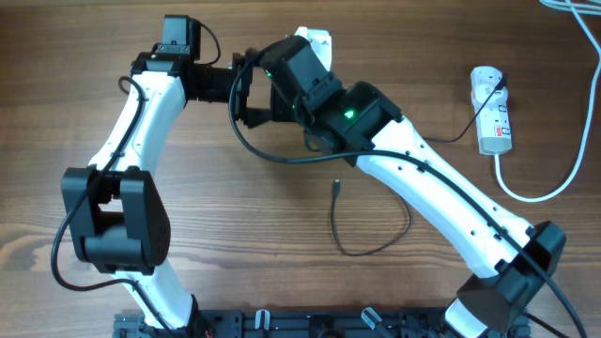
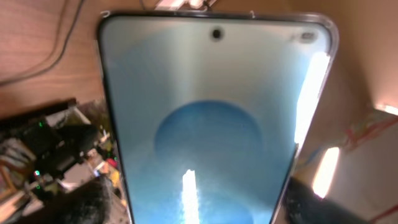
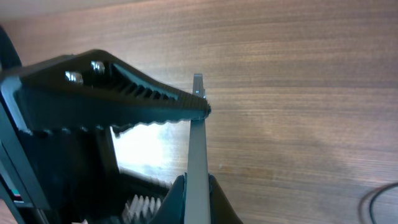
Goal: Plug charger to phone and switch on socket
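The phone (image 2: pixel 205 112), its screen lit cyan-teal, fills the left wrist view, held off the table. My left gripper (image 2: pixel 199 202) is open, one finger (image 2: pixel 87 199) on each long side of the phone. My right gripper (image 3: pixel 198 180) is shut on the phone's thin edge (image 3: pixel 198 130). In the overhead view both wrists meet at the back centre, and the right wrist (image 1: pixel 305 75) hides part of the phone. The charger (image 1: pixel 376 246) loops loosely on the table, its plug tip (image 1: pixel 335 185) lying free. The socket (image 1: pixel 493 113) lies at the far right with a black plug in it.
A white lead (image 1: pixel 563 178) curves from the socket towards the right edge. The white shape behind the grippers is the phone. The arms' bases (image 1: pixel 282 324) line the front edge. The table is wood.
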Available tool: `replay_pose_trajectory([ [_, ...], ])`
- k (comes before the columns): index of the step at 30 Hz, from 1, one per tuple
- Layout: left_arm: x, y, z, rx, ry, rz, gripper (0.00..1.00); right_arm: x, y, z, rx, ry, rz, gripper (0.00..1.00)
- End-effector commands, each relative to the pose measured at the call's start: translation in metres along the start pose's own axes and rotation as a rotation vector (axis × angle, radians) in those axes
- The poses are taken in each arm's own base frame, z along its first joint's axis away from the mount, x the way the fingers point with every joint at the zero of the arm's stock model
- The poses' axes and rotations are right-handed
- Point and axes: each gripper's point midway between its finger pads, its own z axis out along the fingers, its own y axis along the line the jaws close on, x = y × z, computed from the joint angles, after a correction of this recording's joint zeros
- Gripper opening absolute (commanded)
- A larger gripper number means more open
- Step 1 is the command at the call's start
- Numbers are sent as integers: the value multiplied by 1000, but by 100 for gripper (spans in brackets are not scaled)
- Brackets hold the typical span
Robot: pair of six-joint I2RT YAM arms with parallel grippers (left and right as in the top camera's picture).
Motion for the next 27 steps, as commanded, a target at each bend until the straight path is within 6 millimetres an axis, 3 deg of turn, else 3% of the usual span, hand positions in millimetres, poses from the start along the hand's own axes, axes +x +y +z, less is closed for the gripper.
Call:
replay_pose_trajectory([
  [1,20,-16,-3,28,34,76,100,-10,-9,4,38,-33,145,4],
  [13,15,-18,-3,26,9,104,100,-29,-40,6,70,-74,722,6],
  [16,12,-17,-3,21,-8,88,94,-28,-40,6,60,-71,868,6],
  [20,11,-19,-3,24,-12,73,83,-23,-31,7,27,-20,943,6],
  [27,10,-26,-4,37,-16,52,83,-19,-27,6,13,13,1046,5],
])
